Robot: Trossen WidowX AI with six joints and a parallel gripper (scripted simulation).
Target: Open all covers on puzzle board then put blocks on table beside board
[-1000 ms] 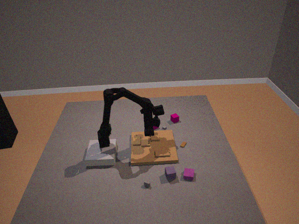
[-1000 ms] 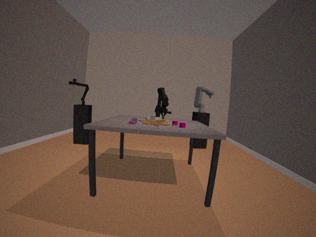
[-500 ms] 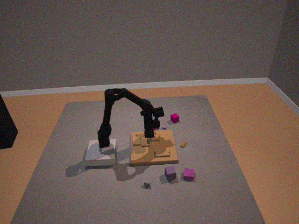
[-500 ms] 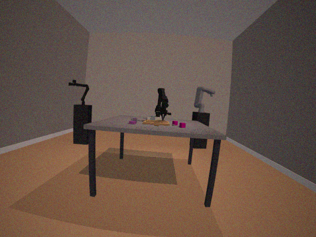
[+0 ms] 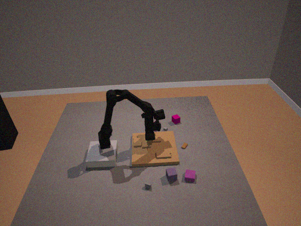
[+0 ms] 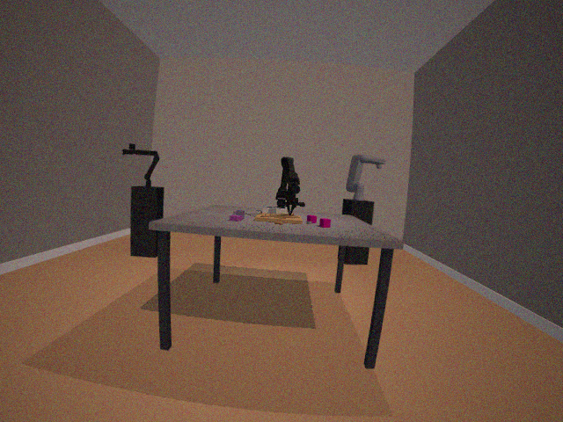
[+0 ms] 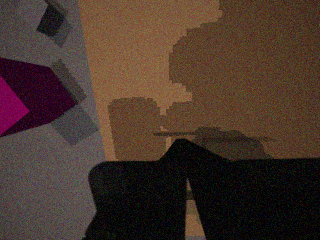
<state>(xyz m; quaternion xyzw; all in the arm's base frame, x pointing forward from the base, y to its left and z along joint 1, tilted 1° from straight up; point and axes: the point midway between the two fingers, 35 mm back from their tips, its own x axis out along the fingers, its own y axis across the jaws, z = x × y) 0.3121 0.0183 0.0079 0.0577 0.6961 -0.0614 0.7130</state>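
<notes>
At the left of the top view, the black jointed arm [image 5: 108, 114] [image 6: 288, 174] stood on a low white rectangular base [image 5: 90, 159] [image 6: 272, 210]. Next came the flat square board of light wood [image 5: 143, 162] [image 6: 278, 219] [image 7: 145, 45], lying on the grey speckled table [image 5: 206, 194] [image 6: 273, 231] [image 7: 45, 200] with thin wooden covers [image 5: 163, 155] upon it; I cannot tell if all were open. In front of it was a small grey piece [image 5: 147, 186]. The black parallel-jaw gripper [image 5: 150, 138] [image 6: 290, 214] [image 7: 180, 143] pointed down over the board's rear part, its jaws pressed together – with nothing between them. Just behind the board, partly hidden, sat a magenta cube [image 5: 154, 121] [image 6: 311, 219] [image 7: 50, 90], and near it another little grey piece [image 5: 165, 128] [image 7: 51, 20]. Farther right, a lavender cube [image 5: 171, 174] [image 6: 239, 213] rested before the board, a second magenta cube [image 5: 175, 119] [image 6: 325, 222] beyond it, a small orange block [image 5: 184, 145] [image 6: 278, 222] beside it, and a pink-violet cube [image 5: 190, 175] [image 6: 236, 218] near the lavender one – all four on the table.
</notes>
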